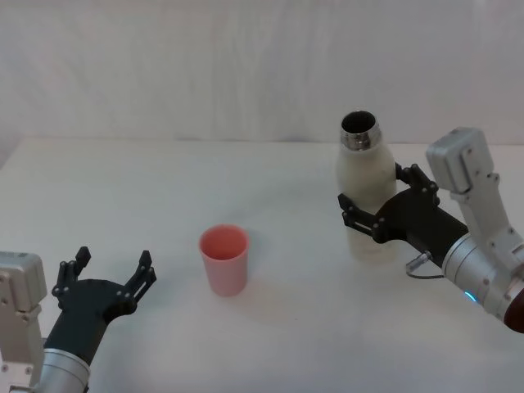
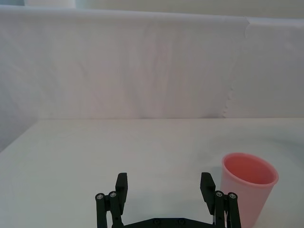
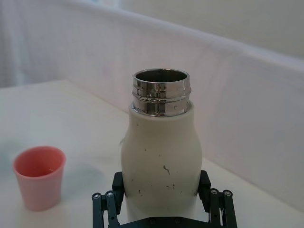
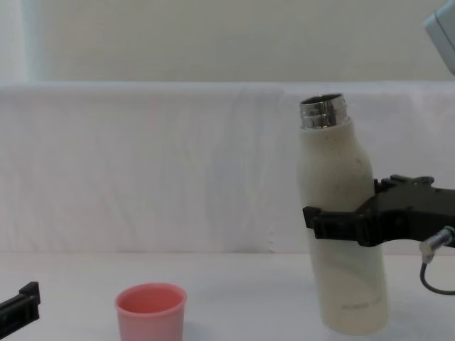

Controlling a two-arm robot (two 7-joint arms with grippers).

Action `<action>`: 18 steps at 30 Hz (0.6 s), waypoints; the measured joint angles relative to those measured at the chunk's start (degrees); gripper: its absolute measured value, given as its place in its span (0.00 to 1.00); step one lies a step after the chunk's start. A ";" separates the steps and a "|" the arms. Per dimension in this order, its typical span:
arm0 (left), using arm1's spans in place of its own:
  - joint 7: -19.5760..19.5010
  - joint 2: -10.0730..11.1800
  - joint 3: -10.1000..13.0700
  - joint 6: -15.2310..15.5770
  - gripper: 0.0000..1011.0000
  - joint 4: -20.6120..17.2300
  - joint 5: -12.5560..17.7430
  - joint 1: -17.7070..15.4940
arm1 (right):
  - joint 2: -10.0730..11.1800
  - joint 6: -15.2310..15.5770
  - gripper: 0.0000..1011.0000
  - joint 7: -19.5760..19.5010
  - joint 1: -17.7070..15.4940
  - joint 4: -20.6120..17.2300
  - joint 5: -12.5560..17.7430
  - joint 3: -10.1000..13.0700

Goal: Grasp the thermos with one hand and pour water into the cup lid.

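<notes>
Left gripper point(image 1: 115, 270) sits idle at the table's point(image 1: 123, 188) near left corner, fingers spread wide w/ nothing between. One cup lid point(image 1: 223, 259), pink, upright mid-table, contents can't tell. One thermos point(image 1: 365, 190), uncapped, tilted slightly, toward the right edge, right gripper point(image 1: 372, 205) clamped round its body; faint lettering low on it, unreadable.

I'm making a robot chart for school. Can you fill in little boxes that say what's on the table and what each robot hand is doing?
thermos: upright, cap off, slightly tilted
cup lid: upright on table, left of thermos
right end effector: fingers around thermos body
left end effector: open, holds nothing, near the cup lid
pouring: not yet begun
</notes>
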 joint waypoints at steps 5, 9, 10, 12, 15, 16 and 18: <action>0.00 0.00 0.00 0.00 0.99 0.00 0.00 0.00 | -1.37 2.64 0.94 1.23 0.73 1.14 4.55 0.86; 0.00 0.00 0.00 0.00 0.99 0.00 0.00 0.00 | -2.23 3.81 0.94 1.24 1.24 2.23 6.61 0.71; 0.00 0.00 0.00 0.00 0.99 0.00 0.00 0.00 | -2.34 3.91 0.94 1.17 1.29 2.38 6.77 0.61; 0.00 0.00 0.00 0.00 0.99 0.00 0.00 0.00 | -2.76 4.21 0.94 0.86 1.46 2.93 7.32 0.10; 0.00 0.00 0.00 0.00 0.99 0.00 0.00 0.00 | -3.24 4.42 0.94 0.50 1.67 3.58 7.95 -0.67; 0.00 0.00 0.00 0.00 0.99 0.00 0.00 0.00 | -3.36 4.48 0.94 0.44 1.71 3.77 8.15 -0.87; 0.00 0.00 0.00 0.00 0.99 0.00 0.00 0.00 | -3.53 4.56 0.94 0.32 1.81 4.07 8.49 -1.22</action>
